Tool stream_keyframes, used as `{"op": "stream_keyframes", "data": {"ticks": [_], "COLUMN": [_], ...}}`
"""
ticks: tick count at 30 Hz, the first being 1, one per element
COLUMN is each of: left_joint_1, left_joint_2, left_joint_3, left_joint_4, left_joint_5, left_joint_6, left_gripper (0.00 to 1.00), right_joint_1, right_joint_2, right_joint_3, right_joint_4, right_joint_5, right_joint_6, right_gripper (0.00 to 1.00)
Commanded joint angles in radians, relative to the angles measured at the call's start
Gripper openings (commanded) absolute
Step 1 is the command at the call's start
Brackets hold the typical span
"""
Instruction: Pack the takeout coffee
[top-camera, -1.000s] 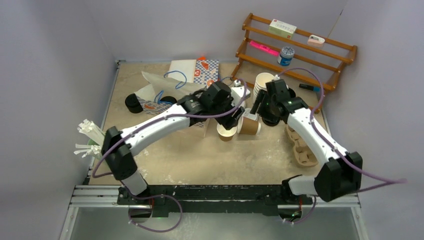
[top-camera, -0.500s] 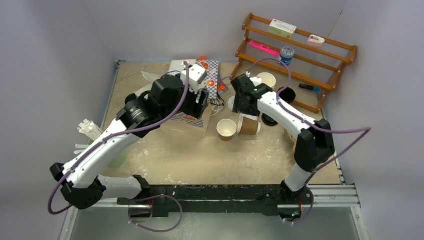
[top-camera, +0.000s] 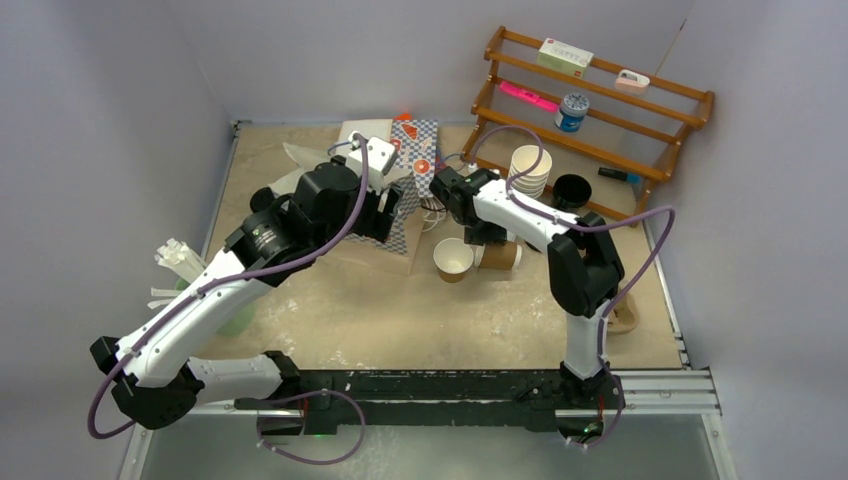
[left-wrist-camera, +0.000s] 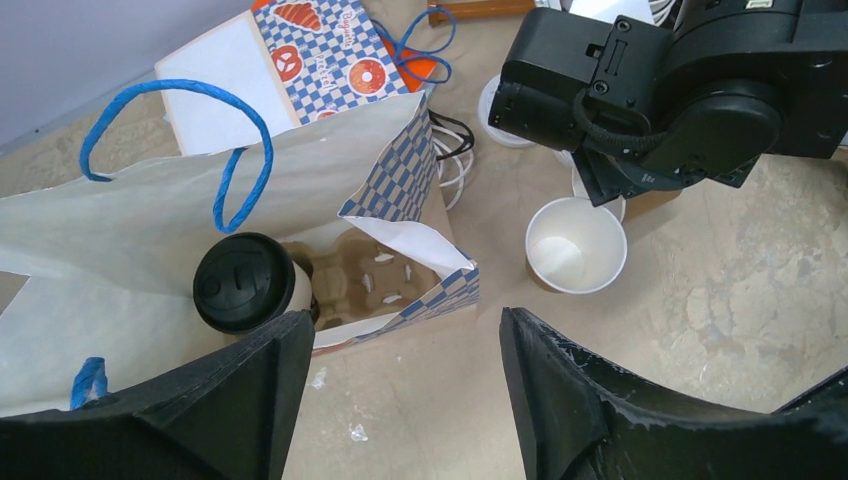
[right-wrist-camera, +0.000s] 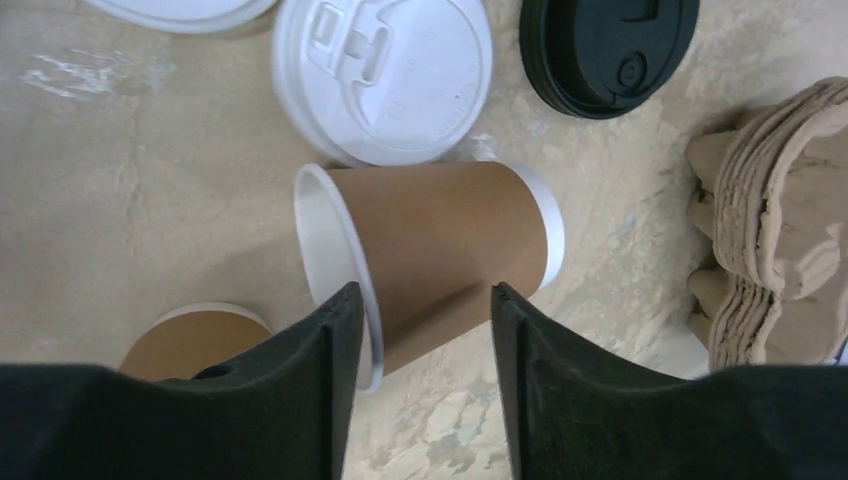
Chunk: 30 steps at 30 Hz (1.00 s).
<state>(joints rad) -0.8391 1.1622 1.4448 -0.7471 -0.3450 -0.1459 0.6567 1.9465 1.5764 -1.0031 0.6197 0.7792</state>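
- Well, the takeout coffee, a pale paper cup with a round black plastic sip lid (left-wrist-camera: 243, 283), stood upright in a moulded pulp carrier (left-wrist-camera: 375, 285). Both sat inside the open mouth of a white paper bag with blue checks and blue cord handles (left-wrist-camera: 150, 200).
- The left gripper (left-wrist-camera: 400, 320) hovered right above that bag mouth, jaws spread wide and empty. The lidded cup sat close under one finger rather than centred between the two, its long axis pointing up at the wrist.
- The right gripper (right-wrist-camera: 423, 292) hung over a lidless brown paper cup (right-wrist-camera: 440, 230) tipped on its side on the sandy table (right-wrist-camera: 150, 200). Its jaws were apart and gripped nothing.
- That tipped cup's long axis ran across from finger to finger, the rim past one and the base past the other. To my eye the jaws would meet its ends, so the wrist needed turning first.
- The left arm was clearly nearer the bagged coffee, and the right arm was nearer the tipped cup.
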Motion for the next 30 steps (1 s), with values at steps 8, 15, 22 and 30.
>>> {"op": "stream_keyframes", "data": {"ticks": [8,15,22,30], "left_joint_1": [0.004,0.005,0.004,0.005], "left_joint_2": [-0.018,-0.007,0.011,0.019], "left_joint_3": [-0.011,-0.005,-0.002,-0.012], "left_joint_4": [0.023,0.03,0.054,0.084], "left_joint_5": [0.001,0.017,0.054,0.108], "left_joint_6": [0.014,0.014,0.01,0.007], "left_gripper": [0.71,0.7,0.69,0.68], "right_joint_1": [-0.004,-0.148,-0.448,-0.654], "right_joint_2": [-0.135,-0.408,-0.615,-0.785], "right_joint_3": [0.06,-0.026,-0.094,-0.4], "right_joint_4": [-0.154,-0.144,-0.119,0.144], "right_joint_5": [-0.017,-0.146,-0.231,-0.63], "right_joint_6": [0.035,0.046,-0.037,-0.066], "right_gripper": [0.0,0.0,0.0,0.0]}}
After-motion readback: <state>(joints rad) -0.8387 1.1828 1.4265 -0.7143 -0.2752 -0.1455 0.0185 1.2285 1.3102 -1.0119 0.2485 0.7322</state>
